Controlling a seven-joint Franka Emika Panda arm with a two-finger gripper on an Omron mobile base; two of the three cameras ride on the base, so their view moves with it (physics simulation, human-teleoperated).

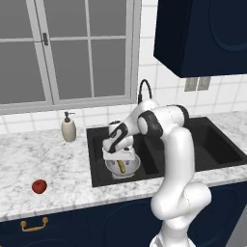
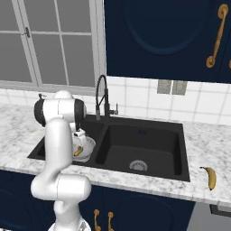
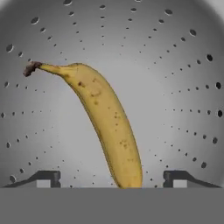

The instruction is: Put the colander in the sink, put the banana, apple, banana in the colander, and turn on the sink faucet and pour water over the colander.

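One curved yellow banana [image 3: 103,120] lying loose in the holed silvery metal colander [image 1: 122,165] in the black sink's [image 1: 99,179] left basin, gripper [image 3: 112,178] fingers apart above it; seemingly light, smooth, bruisable, best pinched mid-body.

Glossy white rounded arm segments, dark joint bands, small dark claw [image 3: 112,178] tips.

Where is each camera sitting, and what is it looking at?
Left base view: behind the arm's left, looking down at the sink, colander and apple; arm rises lower right.
Right base view: behind its right, same sink, second banana on the counter; arm lower left.
Hand view: on the hand, looking into the colander at the banana; open pincer tips below.
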